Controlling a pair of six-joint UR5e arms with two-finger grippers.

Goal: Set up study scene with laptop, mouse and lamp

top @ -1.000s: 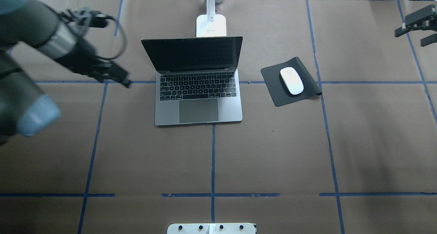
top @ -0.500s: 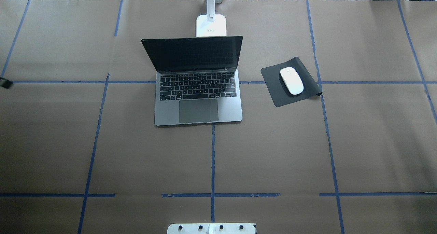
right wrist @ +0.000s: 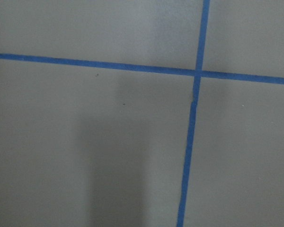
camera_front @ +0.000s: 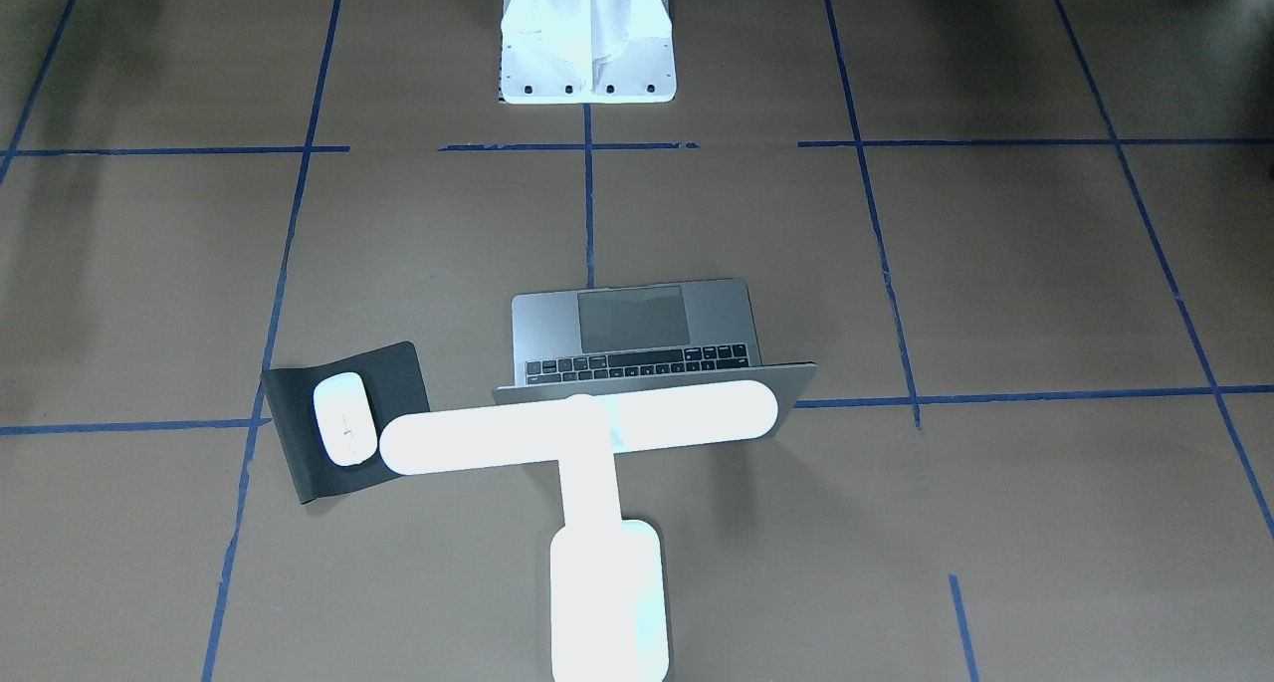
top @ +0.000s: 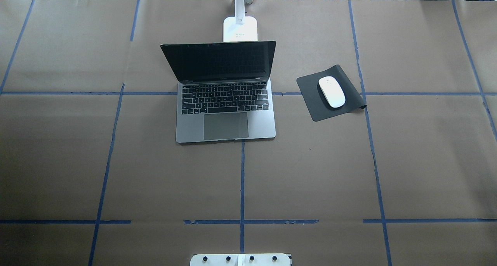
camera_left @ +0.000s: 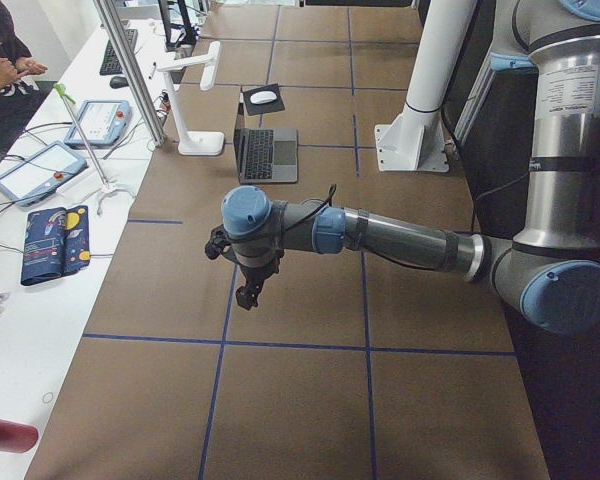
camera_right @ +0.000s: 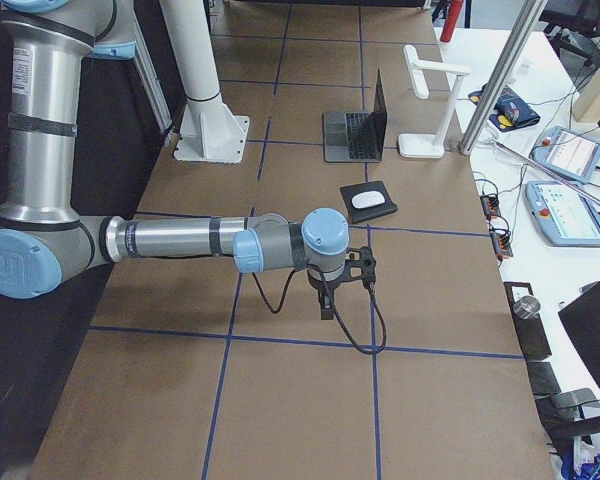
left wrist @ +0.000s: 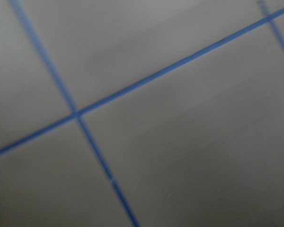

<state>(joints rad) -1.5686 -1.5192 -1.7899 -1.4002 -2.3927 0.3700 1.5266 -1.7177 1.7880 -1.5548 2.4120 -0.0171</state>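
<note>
The grey laptop (top: 225,103) stands open at the table's far middle, screen dark; it also shows in the front view (camera_front: 647,334). The white mouse (top: 331,91) lies on a black mat (top: 310,85) to the laptop's right. The glowing white lamp (camera_front: 582,428) stands behind the laptop, its base (top: 240,29) at the far edge. My left gripper (camera_left: 248,293) hangs over bare table far to the laptop's left. My right gripper (camera_right: 325,305) hangs over bare table far to the mat's right. Both show only in side views, so I cannot tell whether they are open or shut.
The white bolted pedestal (top: 240,259) stands at the near middle. Blue tape lines cross the brown table. A side bench with tablets (camera_left: 95,120) and a seated operator (camera_left: 5,60) runs along the table's far edge, with metal posts (camera_left: 130,70) there.
The left arm has swung out of the overhead view to the left. The right gripper has left that view at the top right. Laptop, mouse and lamp have not moved.
</note>
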